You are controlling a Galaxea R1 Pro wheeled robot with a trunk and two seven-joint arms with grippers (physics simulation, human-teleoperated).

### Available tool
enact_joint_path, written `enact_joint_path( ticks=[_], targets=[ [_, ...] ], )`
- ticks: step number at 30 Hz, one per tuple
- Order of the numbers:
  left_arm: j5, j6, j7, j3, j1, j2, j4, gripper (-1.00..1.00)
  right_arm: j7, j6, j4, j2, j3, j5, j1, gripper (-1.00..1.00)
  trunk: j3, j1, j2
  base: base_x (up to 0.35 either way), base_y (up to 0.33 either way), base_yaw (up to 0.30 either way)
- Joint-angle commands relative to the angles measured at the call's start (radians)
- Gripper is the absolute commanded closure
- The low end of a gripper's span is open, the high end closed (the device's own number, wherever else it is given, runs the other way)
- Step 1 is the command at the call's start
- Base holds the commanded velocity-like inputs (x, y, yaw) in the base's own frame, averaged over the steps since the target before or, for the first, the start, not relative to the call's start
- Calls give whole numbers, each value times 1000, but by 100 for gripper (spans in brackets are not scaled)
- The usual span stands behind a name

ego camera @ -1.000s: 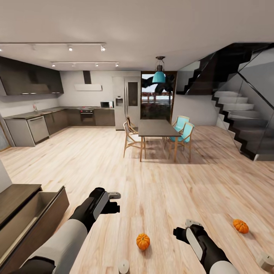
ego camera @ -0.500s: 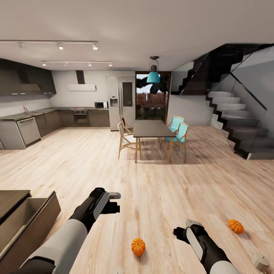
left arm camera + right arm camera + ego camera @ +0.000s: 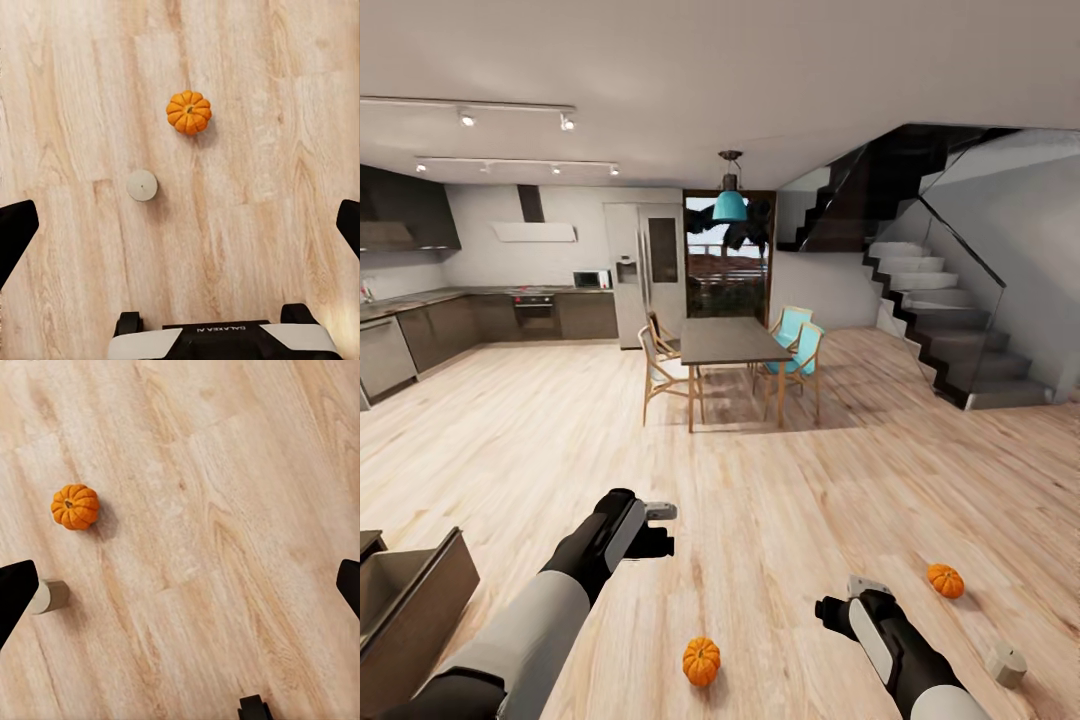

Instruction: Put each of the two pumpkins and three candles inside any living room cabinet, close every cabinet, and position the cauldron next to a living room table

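Two pumpkins (image 3: pixel 701 661) (image 3: pixel 945 580) and a candle (image 3: pixel 1006 664) lie apart on the wooden floor (image 3: pixel 790 500). Left end effector (image 3: pixel 656 527) and right end effector (image 3: pixel 838 606) hover spread, empty. Open cabinet (image 3: pixel 410 610) at left.

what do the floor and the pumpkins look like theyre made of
Floor: pale wood planks, going by the grain and board seams, with a matte to satin finish. Pumpkins: ribbed matte orange skin with dark stems; real or plastic, the render leaves it open.
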Motion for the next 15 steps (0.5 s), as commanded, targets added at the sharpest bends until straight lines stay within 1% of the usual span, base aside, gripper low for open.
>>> enact_joint_path(
  ticks=[1,8,11,12,14,15],
  targets=[
    [11,3,9,-3,-3,1,-1,-100,-8,3,-2,1,-2,-11,-1,-100,-2,1,-2,7,0,-30],
    [11,7,19,-2,-14,2,-1,-100,-8,2,-2,0,-2,-11,-1,-100,-2,1,-2,3,0,-12],
    [12,8,51,0,-15,1,3,-100,-8,1,-2,0,-3,-10,-1,-100,-2,1,-2,1,0,-3],
    [13,8,85,8,-16,1,5,-100,-8,1,-2,0,-3,-9,-1,-100,-2,1,-2,0,0,-1],
    [13,8,123,32,-16,1,10,-100,-8,1,-2,0,-3,-9,-1,-100,-2,1,-2,0,0,-1],
    [14,8,155,68,-17,1,16,-100,-8,1,-2,0,-4,-9,-1,-100,-2,1,-2,0,0,0]
  ],
)
